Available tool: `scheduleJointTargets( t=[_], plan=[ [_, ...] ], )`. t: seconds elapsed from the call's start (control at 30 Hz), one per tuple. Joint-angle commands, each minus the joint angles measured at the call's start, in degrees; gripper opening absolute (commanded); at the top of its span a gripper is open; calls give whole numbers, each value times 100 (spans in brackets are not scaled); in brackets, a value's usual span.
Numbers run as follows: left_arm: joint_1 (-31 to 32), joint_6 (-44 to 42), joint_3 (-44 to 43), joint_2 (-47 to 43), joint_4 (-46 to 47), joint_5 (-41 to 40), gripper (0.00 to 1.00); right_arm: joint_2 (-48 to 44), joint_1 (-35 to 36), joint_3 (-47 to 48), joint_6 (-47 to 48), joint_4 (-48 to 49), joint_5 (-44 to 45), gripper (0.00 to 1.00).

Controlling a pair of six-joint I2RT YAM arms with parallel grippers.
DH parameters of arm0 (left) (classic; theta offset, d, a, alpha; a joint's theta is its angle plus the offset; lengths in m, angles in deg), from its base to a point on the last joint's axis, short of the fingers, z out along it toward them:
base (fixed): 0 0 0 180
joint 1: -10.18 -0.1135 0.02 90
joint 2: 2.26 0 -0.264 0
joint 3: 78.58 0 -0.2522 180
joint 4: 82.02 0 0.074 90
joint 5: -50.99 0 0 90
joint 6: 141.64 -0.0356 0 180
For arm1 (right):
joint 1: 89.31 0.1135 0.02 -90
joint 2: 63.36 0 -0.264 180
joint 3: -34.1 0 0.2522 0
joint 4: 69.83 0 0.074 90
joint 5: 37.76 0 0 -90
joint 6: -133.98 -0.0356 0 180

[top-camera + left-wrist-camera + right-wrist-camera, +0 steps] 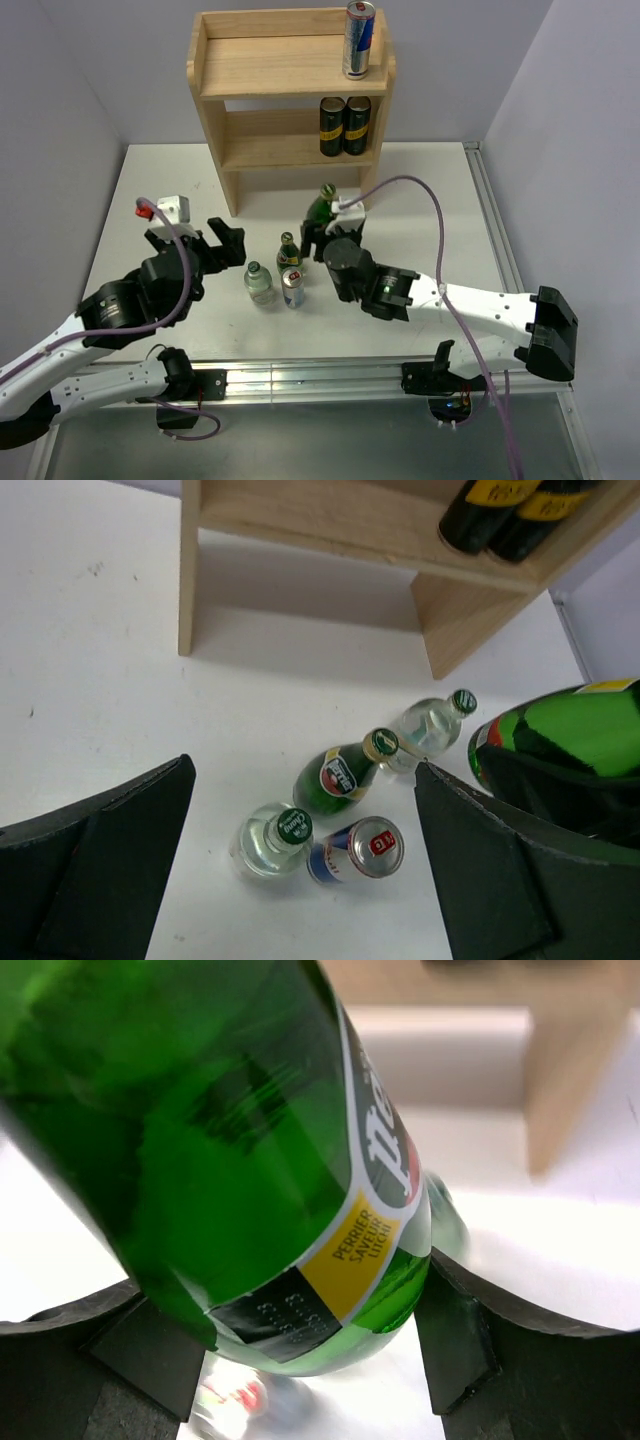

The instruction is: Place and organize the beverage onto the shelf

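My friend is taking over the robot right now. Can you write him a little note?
Left hand open, empty, above the table. Right hand shut on a tilted green bottle.
Done: one can atop the shelf, two dark drinks on its lower tier.
Left: shelve the held bottle, then the small green bottle, two clear bottles and second can on the table.

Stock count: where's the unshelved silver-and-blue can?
Top view, table centre: slim silver-and-blue can upright, right of the clear glass bottle, in front of the small green glass bottle.

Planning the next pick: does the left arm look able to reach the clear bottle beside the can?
Probably yes: the left gripper is open, with only bare table between it and the clear bottle.
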Motion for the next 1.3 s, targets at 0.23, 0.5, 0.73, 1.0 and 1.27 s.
scheduleJointTargets(
  t=[0.23, 0.5, 0.73, 1.0, 1.27],
  plan=[
    [18, -1008, -295, -399, -84, -419, 99, 1601, -894, 3172, 696, -15, -1450, 0],
    [18, -1299, 259, -830, 321, -288, 99, 3174, -1150, 5071, 1038, -498, -1846, 0],
    [1, -1211, 399, -804, 260, -287, 99, 4124, -1247, 6504, 1039, -912, -2013, 0],
    [-368, -1263, 610, -997, 540, 73, 99, 5099, -1344, 7639, 986, -1175, -2136, 0],
    [-896, -1272, 663, -989, 708, 214, 99, 5557, -1511, 8123, 854, -1105, -2259, 0]
  ],
)
